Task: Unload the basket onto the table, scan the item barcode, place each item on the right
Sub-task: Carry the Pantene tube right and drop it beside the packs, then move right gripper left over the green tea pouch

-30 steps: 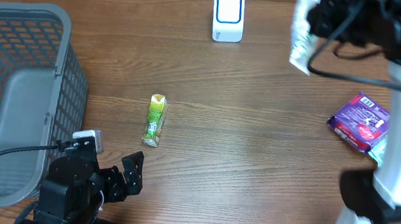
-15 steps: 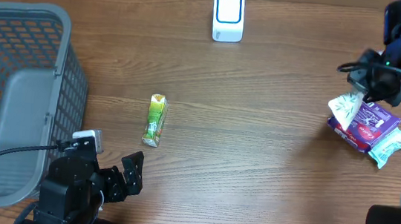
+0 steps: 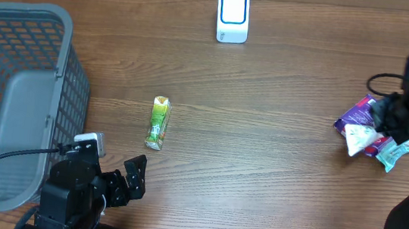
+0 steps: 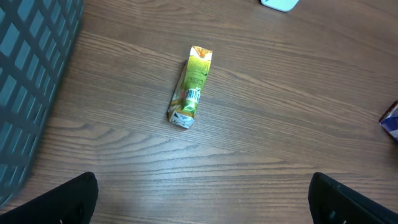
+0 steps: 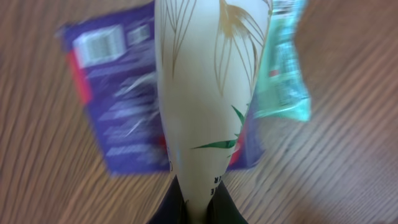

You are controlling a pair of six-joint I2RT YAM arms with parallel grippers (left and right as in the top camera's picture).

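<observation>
My right gripper (image 5: 199, 210) is shut on the narrow end of a cream packet (image 5: 208, 93) printed with gold and green leaves. In the overhead view this packet (image 3: 354, 138) hangs low over the right of the table, under the right gripper (image 3: 369, 129). A purple packet (image 3: 362, 116) with a barcode and a teal packet (image 3: 398, 152) lie just beneath it. The white scanner (image 3: 232, 16) stands at the back centre. A green packet (image 4: 191, 87) lies left of centre. My left gripper (image 4: 202, 205) is open over bare wood, well short of the green packet (image 3: 158, 122).
A large grey basket (image 3: 16, 95) fills the left side, beside the left arm (image 3: 82, 189). In the left wrist view the basket wall (image 4: 31, 93) is at the left and the scanner's edge (image 4: 280, 4) at the top.
The right arm has swung from high at the back right down and forward to the pile of packets, carrying the cream packet. The left arm has not moved.
</observation>
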